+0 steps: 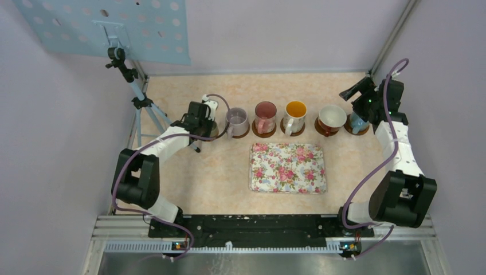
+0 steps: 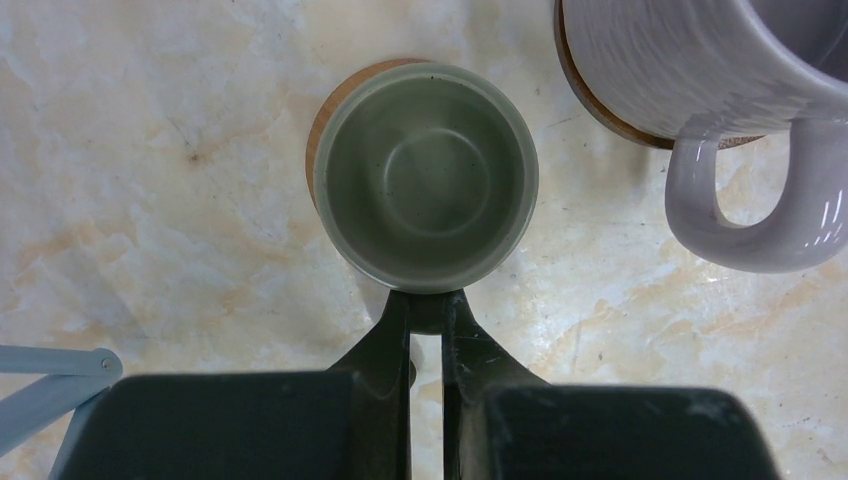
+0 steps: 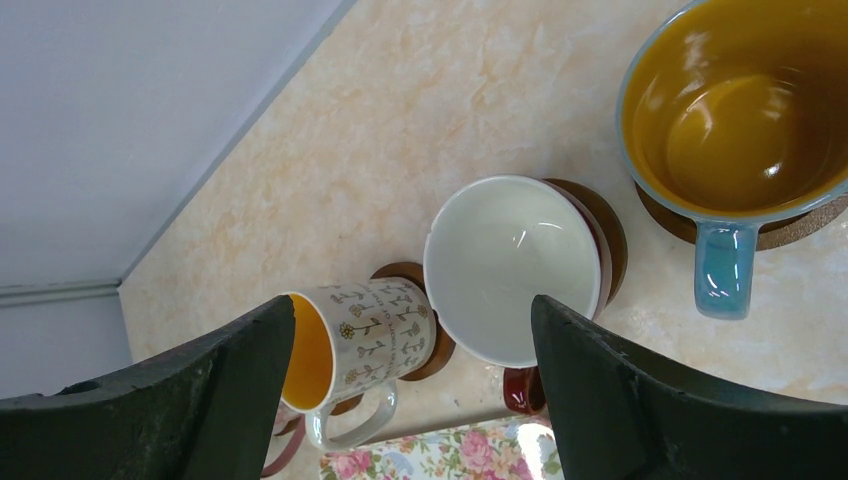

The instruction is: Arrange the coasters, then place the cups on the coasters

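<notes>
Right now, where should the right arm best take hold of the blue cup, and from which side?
Probably its handle: it juts from the blue cup toward the bottom of the right wrist view, with bare table on both sides. Come from that side, jaws straddling it.

Six upright cups (image 1: 265, 117) in one row, each over a round brown coaster (image 3: 795, 230), the small grey-green cup (image 2: 427, 180) leftmost.
</notes>
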